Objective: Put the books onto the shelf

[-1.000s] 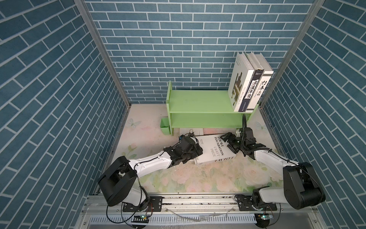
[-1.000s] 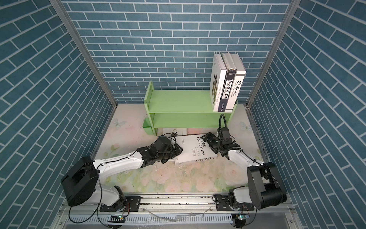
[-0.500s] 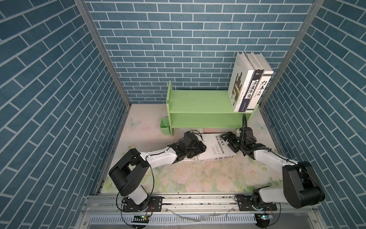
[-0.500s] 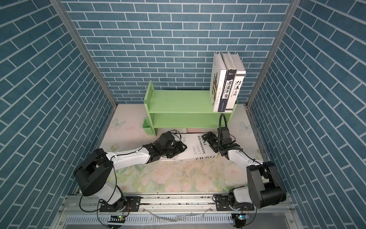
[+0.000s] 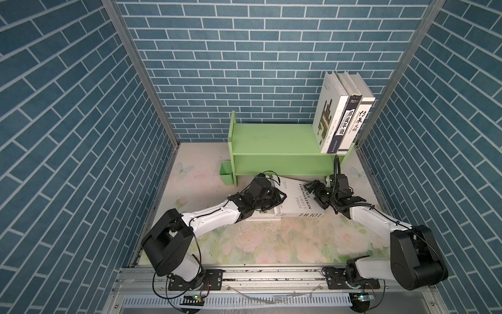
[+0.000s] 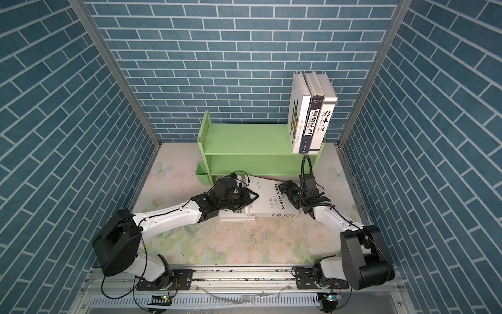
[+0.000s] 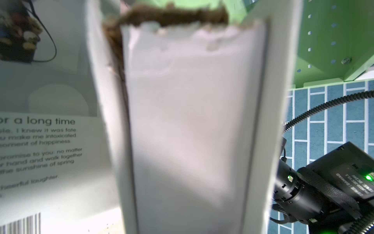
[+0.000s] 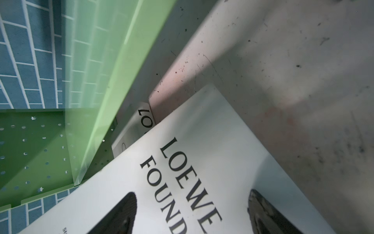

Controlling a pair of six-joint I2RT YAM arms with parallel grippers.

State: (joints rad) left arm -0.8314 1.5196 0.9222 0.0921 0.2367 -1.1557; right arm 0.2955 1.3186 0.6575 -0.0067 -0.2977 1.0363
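shelf (image 5: 271, 141): three books (image 5: 339, 122) upright; left gripper (image 5: 281, 197): cannot tell; right gripper (image 5: 313, 193): spread over white book (image 5: 296, 202)

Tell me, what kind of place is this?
Probably a robot practice booth, not a library: brick-print walls close round a flowery table, two robot arms are bolted to a metal rail, and one small green shelf holds three books.
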